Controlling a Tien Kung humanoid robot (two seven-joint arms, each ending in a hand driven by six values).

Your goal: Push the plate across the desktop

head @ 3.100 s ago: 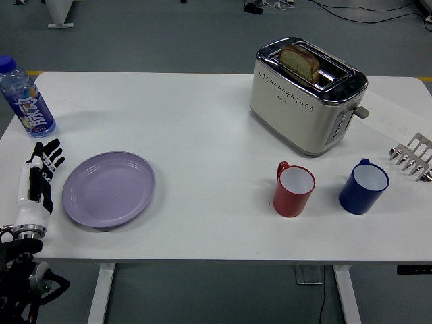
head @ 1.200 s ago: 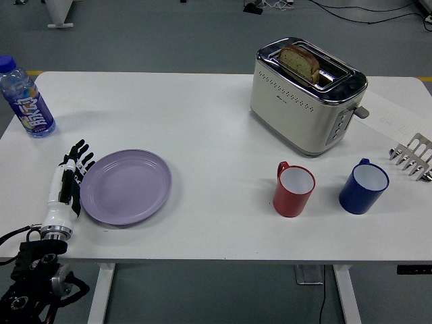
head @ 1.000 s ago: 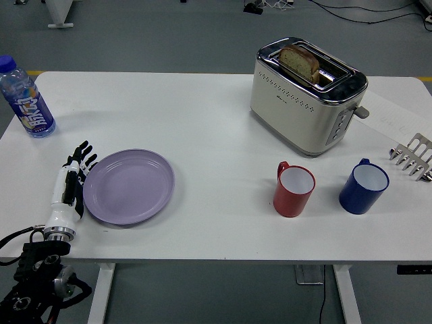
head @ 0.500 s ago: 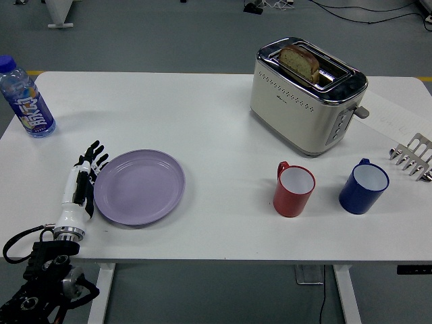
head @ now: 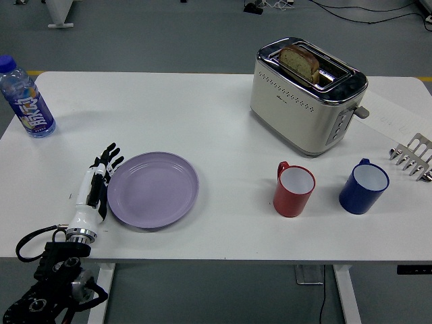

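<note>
A lilac plate [head: 153, 190] lies flat on the white table [head: 202, 121], left of centre and near the front edge. My left hand [head: 98, 182], white-backed with black fingers [head: 108, 158], rests flat against the plate's left rim, its fingers straight and spread, holding nothing. Its black arm comes up from the lower left corner. My right hand does not appear in the frame.
A red mug [head: 293, 189] and a blue mug [head: 363, 186] stand to the plate's right. Behind them is a cream toaster [head: 307, 98] with bread in a slot. A blue bottle [head: 27, 101] stands at far left, a metal rack [head: 413, 156] at the right edge.
My left hand has slid rightward along the table, pushing the plate ahead of it; the plate has travelled steadily to the right. Mugs, toaster and bottle stayed put.
</note>
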